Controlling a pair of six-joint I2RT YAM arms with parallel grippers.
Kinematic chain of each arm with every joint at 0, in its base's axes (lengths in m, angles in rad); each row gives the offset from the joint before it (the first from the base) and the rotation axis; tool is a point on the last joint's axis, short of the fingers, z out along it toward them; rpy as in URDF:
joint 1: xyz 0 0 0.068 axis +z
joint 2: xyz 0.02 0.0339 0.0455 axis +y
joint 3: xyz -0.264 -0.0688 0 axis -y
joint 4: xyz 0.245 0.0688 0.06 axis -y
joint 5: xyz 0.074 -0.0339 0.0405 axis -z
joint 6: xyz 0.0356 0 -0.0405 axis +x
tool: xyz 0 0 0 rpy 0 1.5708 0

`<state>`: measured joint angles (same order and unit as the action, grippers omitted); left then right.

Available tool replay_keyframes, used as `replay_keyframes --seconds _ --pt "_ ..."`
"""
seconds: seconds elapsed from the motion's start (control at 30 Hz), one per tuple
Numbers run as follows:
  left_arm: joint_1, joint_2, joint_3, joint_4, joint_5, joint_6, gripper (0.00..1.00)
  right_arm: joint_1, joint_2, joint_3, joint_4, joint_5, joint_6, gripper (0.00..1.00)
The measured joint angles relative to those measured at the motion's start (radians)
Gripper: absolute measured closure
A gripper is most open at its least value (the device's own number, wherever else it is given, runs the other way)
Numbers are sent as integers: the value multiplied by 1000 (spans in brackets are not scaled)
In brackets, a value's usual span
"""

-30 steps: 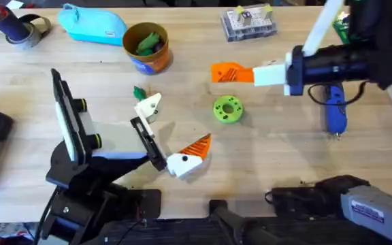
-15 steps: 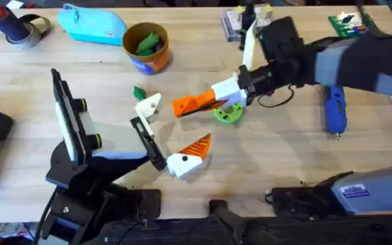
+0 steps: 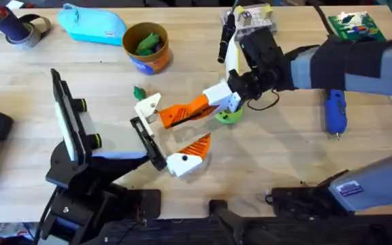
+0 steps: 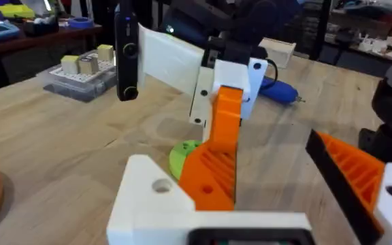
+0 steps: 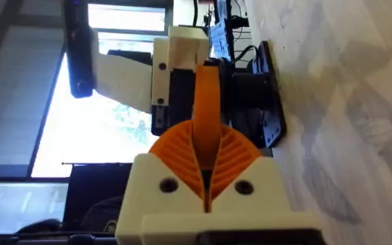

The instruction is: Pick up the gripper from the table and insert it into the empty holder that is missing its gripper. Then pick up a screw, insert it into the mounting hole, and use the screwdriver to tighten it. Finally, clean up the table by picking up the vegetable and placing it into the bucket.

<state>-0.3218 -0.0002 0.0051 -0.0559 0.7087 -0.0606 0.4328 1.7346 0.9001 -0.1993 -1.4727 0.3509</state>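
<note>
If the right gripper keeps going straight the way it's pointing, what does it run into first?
Likely the empty holder: the right gripper carries the gripper, whose orange tip points at that white block and looks almost on it. Contact is unclear.

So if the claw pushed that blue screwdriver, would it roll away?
The screwdriver probably would roll a little: it lies on its side on the flat table, and its body looks rounded and pen-shaped. It likely stays stiff rather than bending, since it looks like hard plastic. Its chunky body suggests that it is fairly heavy for its size, so a light nudge might barely move it.
</note>
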Motion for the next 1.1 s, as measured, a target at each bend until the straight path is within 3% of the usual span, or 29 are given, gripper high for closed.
replay_keyframes --seconds 0.8,1.1 --pt "5 0 0 3 -40 1 11 12 0 -1 402 -24 422 992" --pt "5 0 0 3 -39 1 11 12 0 -1 405 -17 454 992"
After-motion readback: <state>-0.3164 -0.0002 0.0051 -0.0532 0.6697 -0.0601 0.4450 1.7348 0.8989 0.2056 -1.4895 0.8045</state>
